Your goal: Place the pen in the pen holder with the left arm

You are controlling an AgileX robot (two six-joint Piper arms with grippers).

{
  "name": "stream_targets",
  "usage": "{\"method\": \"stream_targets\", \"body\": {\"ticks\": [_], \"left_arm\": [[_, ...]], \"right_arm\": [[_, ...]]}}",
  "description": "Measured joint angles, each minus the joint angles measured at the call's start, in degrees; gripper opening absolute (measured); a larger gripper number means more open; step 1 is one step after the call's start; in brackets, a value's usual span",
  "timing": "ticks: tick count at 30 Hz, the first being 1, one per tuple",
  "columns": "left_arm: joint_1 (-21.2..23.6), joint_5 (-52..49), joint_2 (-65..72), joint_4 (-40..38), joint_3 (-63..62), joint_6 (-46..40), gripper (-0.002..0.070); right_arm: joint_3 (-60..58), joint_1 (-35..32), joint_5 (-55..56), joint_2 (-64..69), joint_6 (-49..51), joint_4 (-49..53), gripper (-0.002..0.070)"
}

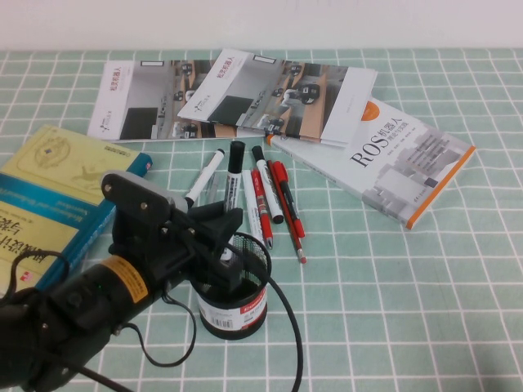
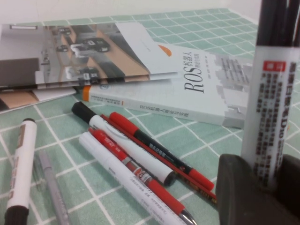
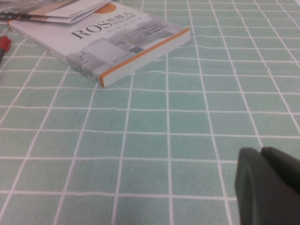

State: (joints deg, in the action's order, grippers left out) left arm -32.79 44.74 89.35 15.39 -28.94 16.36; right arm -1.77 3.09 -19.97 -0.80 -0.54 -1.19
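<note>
Pen stood upright, clamped in my left gripper directly over the holder at the near left. My right gripper sat low over bare cloth at the near right edge, well away from the ROS book; whether it was clenched, I couldn't tell.

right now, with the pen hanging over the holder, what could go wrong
The left tool grips the pen upright near the rim of the pen holder; released off-centre, it may bounce out. The black cable drapes past the holder and could tug it over when the arm lifts. The right tool, low over the cloth at the near right edge, far from the ROS book, poses no threat.
</note>
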Motion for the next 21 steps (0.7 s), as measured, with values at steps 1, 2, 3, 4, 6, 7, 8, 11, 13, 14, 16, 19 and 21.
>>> {"method": "stream_targets", "body": {"ticks": [1,2,3,4,6,7,8,11,13,14,16,19,21], "left_arm": [[0.00,0.00,0.00,0.46,0.00,0.00,0.0108],[0.00,0.00,0.00,0.93,0.00,-0.03,0.0109],[0.00,0.00,0.00,1.52,0.00,-0.13,0.0117],[0.00,0.00,0.00,1.95,0.00,-0.13,0.0128],[0.00,0.00,0.00,3.01,0.00,-0.13,0.0176],[0.00,0.00,0.00,3.41,0.00,-0.13,0.0202],[0.00,0.00,0.00,3.57,0.00,-0.13,0.0241],[0.00,-0.11,-0.36,3.80,0.00,-0.13,0.0302],[0.00,-0.87,-1.22,3.80,0.00,-0.13,0.0317],[0.00,-1.31,-1.94,3.80,0.00,-0.13,0.0321],[0.00,-2.97,-3.65,3.80,0.00,-0.13,0.0326],[0.00,-7.23,-7.65,3.80,0.00,-0.13,0.0328],[0.00,-11.06,-11.17,3.80,0.12,-0.13,0.0321]], "right_arm": [[0.00,0.00,0.00,0.00,0.00,0.00,-0.0020],[0.00,0.00,0.00,0.00,0.00,0.00,-0.0020],[0.00,0.00,0.00,0.00,0.00,0.00,-0.0020],[0.00,0.00,0.00,0.00,0.00,0.00,-0.0020],[0.00,0.00,0.00,0.00,0.00,0.00,-0.0020],[0.00,0.00,0.00,0.00,0.00,0.00,-0.0020],[0.00,0.00,0.00,0.00,0.00,0.00,-0.0020],[0.00,0.00,0.00,0.00,0.00,0.00,-0.0020],[0.00,0.00,0.00,0.00,0.00,0.00,-0.0020],[0.00,0.00,0.00,0.00,0.00,0.00,-0.0020],[0.00,0.00,0.00,0.00,0.00,0.00,-0.0020],[0.00,0.00,0.00,0.00,0.00,0.00,-0.0020],[0.00,0.00,0.00,0.00,0.00,0.00,-0.0020]]}}
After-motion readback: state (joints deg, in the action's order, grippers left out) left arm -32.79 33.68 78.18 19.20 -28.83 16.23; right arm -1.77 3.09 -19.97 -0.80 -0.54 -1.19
